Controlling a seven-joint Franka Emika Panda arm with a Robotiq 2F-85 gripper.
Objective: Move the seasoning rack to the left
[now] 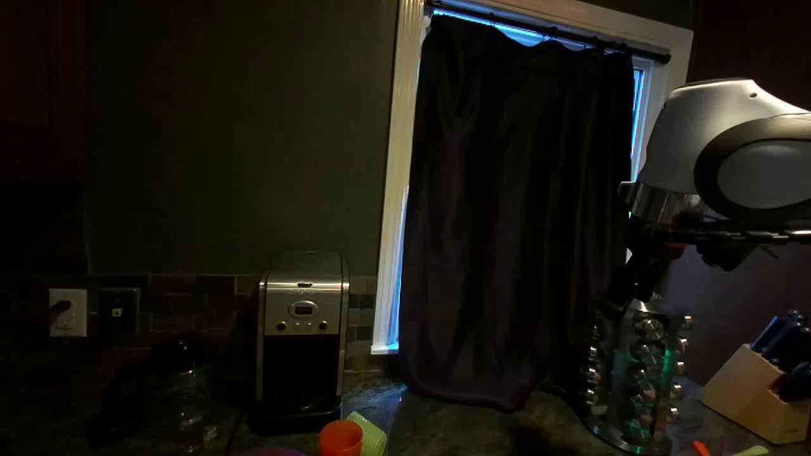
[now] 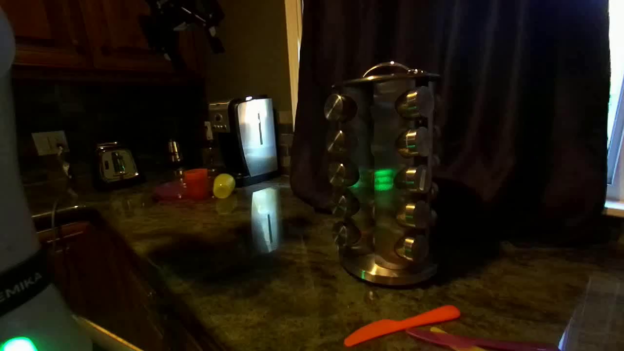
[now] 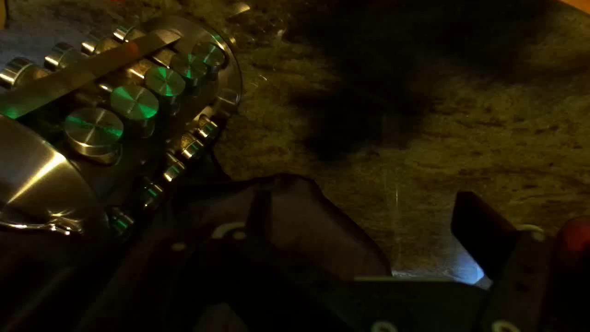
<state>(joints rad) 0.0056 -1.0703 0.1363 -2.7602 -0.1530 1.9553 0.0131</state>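
Note:
The seasoning rack (image 2: 379,204) stands upright on the dark counter, a round metal tower with columns of jar lids and a curved handle (image 2: 390,64) on top. In an exterior view the rack (image 1: 652,380) is at the lower right, its top partly behind my gripper (image 1: 624,291). My gripper (image 2: 192,48) hangs at the upper left in an exterior view, clearly apart from the rack. The wrist view has the rack (image 3: 133,99) at the upper left, outside the jaws. There my gripper (image 3: 362,198) is open, its dark fingers wide apart with nothing held.
A silver-and-black coffee maker (image 1: 303,316) stands by the wall, near an orange cup (image 1: 341,438) and a green cup (image 1: 370,434). The dark curtain (image 1: 507,221) hangs behind the rack. A knife block (image 1: 754,392) and an orange plastic knife (image 2: 404,324) are close to the rack.

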